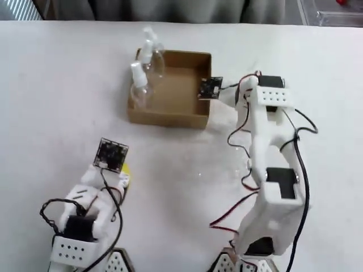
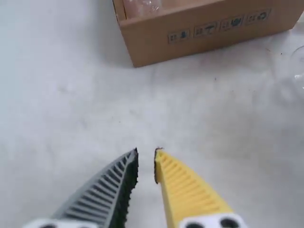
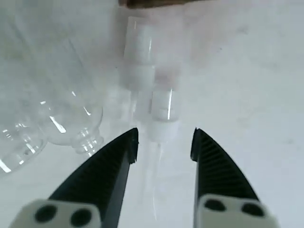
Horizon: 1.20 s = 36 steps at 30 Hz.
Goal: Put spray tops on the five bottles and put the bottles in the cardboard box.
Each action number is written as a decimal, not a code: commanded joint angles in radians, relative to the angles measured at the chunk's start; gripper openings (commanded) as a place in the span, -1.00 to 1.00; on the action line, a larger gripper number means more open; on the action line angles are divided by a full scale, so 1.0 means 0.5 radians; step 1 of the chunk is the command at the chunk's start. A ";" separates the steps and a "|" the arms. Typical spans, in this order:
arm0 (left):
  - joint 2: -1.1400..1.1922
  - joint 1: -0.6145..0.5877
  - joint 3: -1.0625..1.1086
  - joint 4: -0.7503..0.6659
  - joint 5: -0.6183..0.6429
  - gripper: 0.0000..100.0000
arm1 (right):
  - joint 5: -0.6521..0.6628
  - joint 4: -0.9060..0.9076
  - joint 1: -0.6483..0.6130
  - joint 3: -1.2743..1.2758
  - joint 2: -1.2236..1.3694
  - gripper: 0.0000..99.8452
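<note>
The cardboard box stands at the table's middle back, with three clear bottles fitted with white spray tops leaning in its left side. In the right wrist view my right gripper is open just above the table. A loose white spray top lies between its black fingertips, and another spray top lies farther on. Two capless clear bottles lie beside them. My left gripper hovers over bare table short of the box, nearly shut with nothing in it.
The right arm stretches over the table to the right of the box and covers the loose bottles from above. A faint clear bottle shows beside the box. Open table lies left of the box.
</note>
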 commanded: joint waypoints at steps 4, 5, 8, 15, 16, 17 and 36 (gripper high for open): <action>-0.032 -0.014 -0.006 0.003 -0.012 -0.85 | 0.015 0.051 0.094 -0.384 0.299 -0.67; -0.032 -0.014 -0.006 0.000 -0.012 -0.85 | 0.028 0.097 0.103 -0.439 0.351 -0.67; -0.032 -0.014 -0.006 0.000 -0.012 -0.85 | 0.141 0.278 0.127 -0.614 0.511 -0.67; -0.032 -0.014 -0.006 0.000 -0.015 -0.85 | 0.132 0.373 0.146 -0.982 0.870 -0.68; -0.032 -0.014 -0.006 0.000 -0.015 -0.85 | 0.126 0.376 0.143 -1.034 0.910 -0.69; -0.032 -0.014 -0.006 0.000 -0.015 -0.85 | 0.092 0.379 0.143 -1.080 0.944 -0.73; -0.032 -0.017 -0.006 0.000 -0.012 -0.85 | -1.544 0.913 0.091 -2.397 0.937 -0.97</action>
